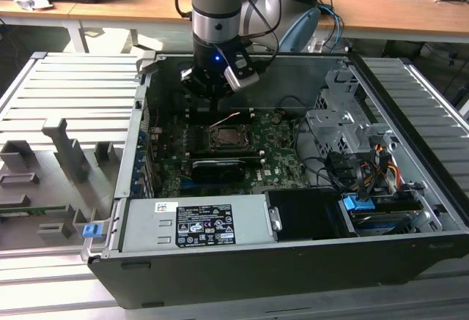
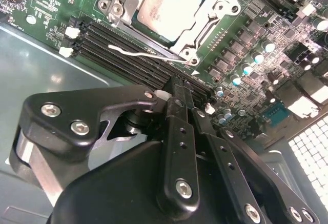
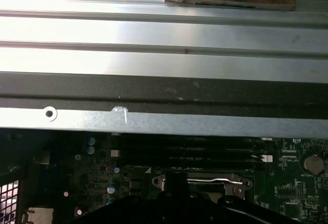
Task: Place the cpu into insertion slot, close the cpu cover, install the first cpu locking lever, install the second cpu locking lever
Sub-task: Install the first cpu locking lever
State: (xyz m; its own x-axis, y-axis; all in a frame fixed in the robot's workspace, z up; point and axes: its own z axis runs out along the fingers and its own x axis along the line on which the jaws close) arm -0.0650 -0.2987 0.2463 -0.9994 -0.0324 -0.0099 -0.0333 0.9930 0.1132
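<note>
The cpu (image 2: 166, 3), a dull silvery square, lies in its socket on the green motherboard (image 2: 46, 14). The cpu cover (image 2: 215, 16) is down around it as a metal frame. One thin wire locking lever (image 2: 148, 54) stands free of the socket and slants across the memory slots. My gripper (image 2: 177, 88) hovers just beyond that lever, over the memory slots, fingers shut with nothing between them. In the exterior view my gripper (image 1: 212, 89) hangs above the back of the socket (image 1: 227, 138). The first wrist view shows the socket's edge (image 3: 202, 182).
The open computer case (image 1: 242, 276) lies on a ribbed aluminium table. A long black card (image 1: 218, 168) sits in front of the socket, the power supply (image 1: 194, 225) nearer the front, and a drive cage (image 1: 344, 126) and cables (image 1: 366, 166) on the exterior view's right. Grey fixtures (image 1: 69, 155) stand on its left.
</note>
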